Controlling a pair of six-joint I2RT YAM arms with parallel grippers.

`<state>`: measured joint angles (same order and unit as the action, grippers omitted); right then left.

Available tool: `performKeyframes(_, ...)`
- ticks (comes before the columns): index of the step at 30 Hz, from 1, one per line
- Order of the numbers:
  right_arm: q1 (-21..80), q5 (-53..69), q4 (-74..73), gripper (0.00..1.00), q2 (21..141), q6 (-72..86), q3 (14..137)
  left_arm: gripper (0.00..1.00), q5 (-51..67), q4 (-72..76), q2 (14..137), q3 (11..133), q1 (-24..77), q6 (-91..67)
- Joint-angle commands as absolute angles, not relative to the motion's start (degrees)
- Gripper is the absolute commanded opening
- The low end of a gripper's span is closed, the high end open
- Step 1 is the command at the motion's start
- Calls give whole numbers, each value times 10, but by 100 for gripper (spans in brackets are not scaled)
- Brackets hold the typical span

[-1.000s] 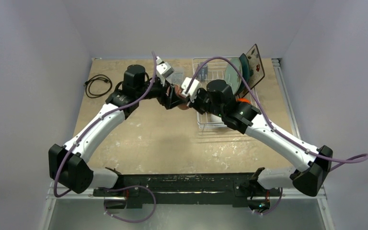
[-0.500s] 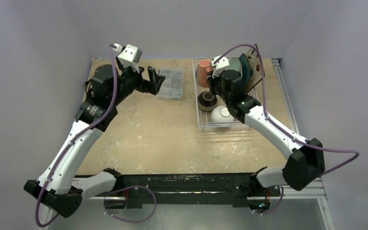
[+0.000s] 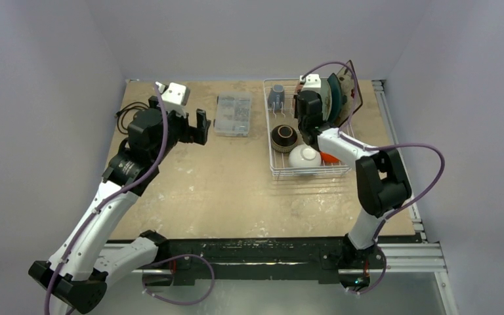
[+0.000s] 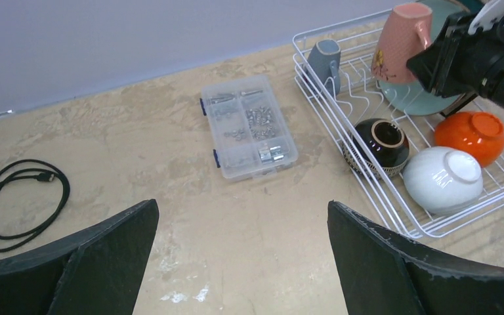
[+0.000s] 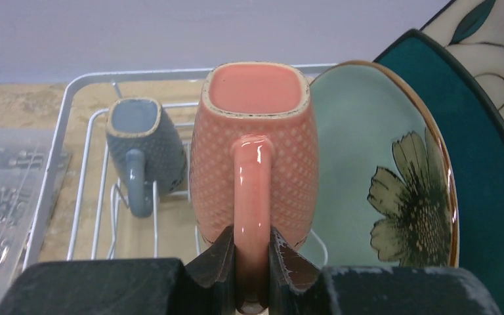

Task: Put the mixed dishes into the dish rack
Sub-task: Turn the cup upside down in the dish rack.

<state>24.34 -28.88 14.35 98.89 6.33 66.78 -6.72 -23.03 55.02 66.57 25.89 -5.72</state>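
While its handle is clamped in the right claw (image 5: 251, 252), the salmon-pink mug (image 5: 252, 151) is best lowered beside the grey-blue mug (image 5: 141, 147).

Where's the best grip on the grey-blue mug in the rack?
Its handle. The grey-blue mug sits in the dish rack's far left corner, handle facing the arms, so come from the near side, one finger each side of the loop, as the right pincer holds the salmon-pink mug.

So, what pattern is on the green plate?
One olive flower on the plate; best in the right wrist view.
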Motion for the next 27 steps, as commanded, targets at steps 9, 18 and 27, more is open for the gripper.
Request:
performKeyframes(9,218,-266,290,0,1065,32,805,100,-50,-183,550,635,258,-42)
performKeyframes(18,189,-196,369,0,1107,9,792,100,-53,-178,546,625,258,-42)
performKeyframes(27,160,-123,426,0,1150,3,773,100,-45,-175,541,621,258,-43)
